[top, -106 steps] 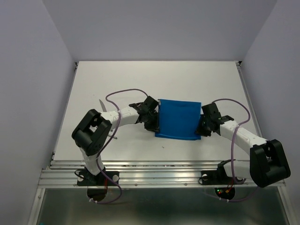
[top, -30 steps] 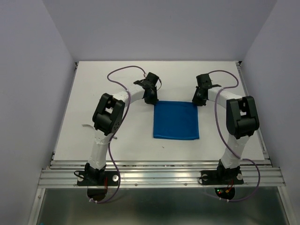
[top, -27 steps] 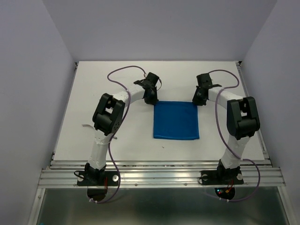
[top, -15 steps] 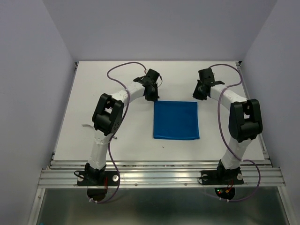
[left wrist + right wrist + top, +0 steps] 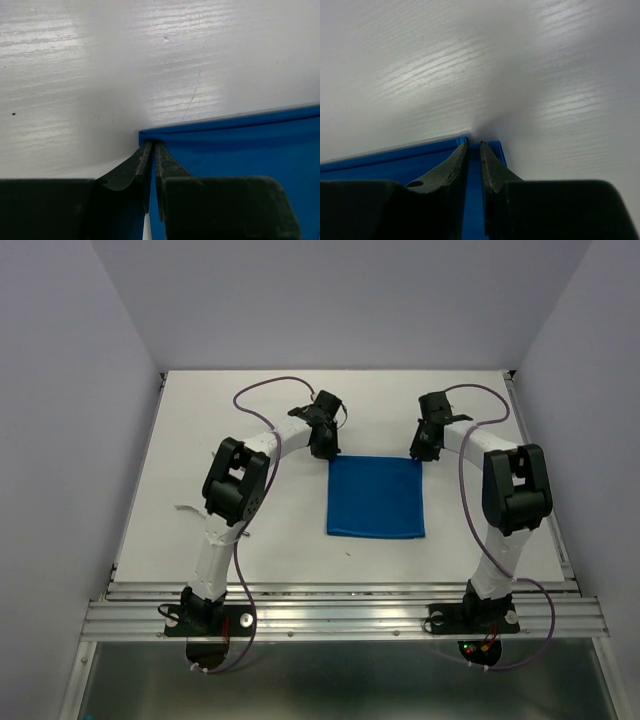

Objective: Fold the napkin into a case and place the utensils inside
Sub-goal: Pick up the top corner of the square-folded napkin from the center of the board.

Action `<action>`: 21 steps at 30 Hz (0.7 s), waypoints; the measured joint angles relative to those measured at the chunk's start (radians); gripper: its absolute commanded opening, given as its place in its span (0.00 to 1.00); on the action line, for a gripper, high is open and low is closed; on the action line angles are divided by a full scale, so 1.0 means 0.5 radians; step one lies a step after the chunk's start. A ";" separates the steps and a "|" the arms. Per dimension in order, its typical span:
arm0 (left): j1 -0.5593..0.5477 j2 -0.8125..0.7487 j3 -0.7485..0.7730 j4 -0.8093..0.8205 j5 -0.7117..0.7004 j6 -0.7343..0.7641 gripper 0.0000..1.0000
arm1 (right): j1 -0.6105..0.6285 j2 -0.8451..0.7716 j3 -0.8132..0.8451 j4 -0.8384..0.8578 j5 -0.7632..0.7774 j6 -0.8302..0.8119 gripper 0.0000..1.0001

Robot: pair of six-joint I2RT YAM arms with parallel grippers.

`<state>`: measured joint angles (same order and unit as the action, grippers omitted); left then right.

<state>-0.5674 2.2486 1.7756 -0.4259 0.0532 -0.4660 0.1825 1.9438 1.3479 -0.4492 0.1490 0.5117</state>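
The napkin (image 5: 375,497) lies flat mid-table as a folded bright blue rectangle. My left gripper (image 5: 326,447) is at its far left corner and my right gripper (image 5: 419,449) at its far right corner. In the left wrist view the jaws are almost closed with their tips on the napkin corner (image 5: 225,135). In the right wrist view the jaws are a narrow gap apart, with blue cloth (image 5: 385,162) between them at the corner. A thin pale utensil end (image 5: 184,508) sticks out from under the left arm. The teal-handled one is hidden.
The white table (image 5: 250,400) ends at a metal rail (image 5: 340,615) along the near edge. Grey walls close in on the left, right and back. Purple cables loop above both forearms.
Earlier both grippers were at the napkin's near corners. They moved back to its far corners, and it still lies flat. Half a second ago both wrists sat slightly farther back, then returned to the corners.
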 measured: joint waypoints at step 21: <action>-0.163 -1.131 -0.953 0.149 -0.079 -0.120 0.27 | 0.000 -1.648 -1.220 -0.253 -0.302 0.283 0.39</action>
<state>-0.6491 1.6829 1.2991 -0.3515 0.0135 -0.5259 0.1825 1.1198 0.7380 -0.5755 -0.0021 0.6533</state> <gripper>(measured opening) 0.284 0.395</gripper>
